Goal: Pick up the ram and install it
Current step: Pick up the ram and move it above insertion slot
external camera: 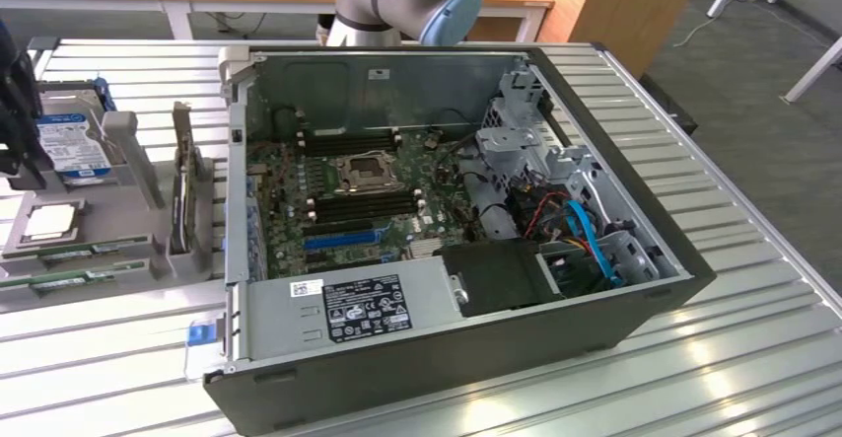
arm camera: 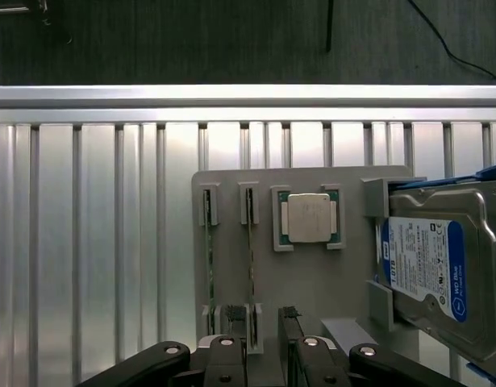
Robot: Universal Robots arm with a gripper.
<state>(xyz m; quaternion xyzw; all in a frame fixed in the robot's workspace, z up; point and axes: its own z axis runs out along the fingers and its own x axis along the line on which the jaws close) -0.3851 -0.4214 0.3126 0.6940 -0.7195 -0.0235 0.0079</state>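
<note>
Gripper (arm camera: 268, 359) partly open and empty, hovering above gray tray (arm camera: 312, 282) holding the ram (arm camera: 209, 258) (two sticks standing on edge).

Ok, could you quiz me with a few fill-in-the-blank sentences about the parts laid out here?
1. The gray tray holds ____ ram sticks in its narrow slots.
2. The hard drive at the tray's end has a white and ____ label.
3. The gripper is over the tray with its jaws ____, holding nothing.

Missing words: two; blue; open.
</note>
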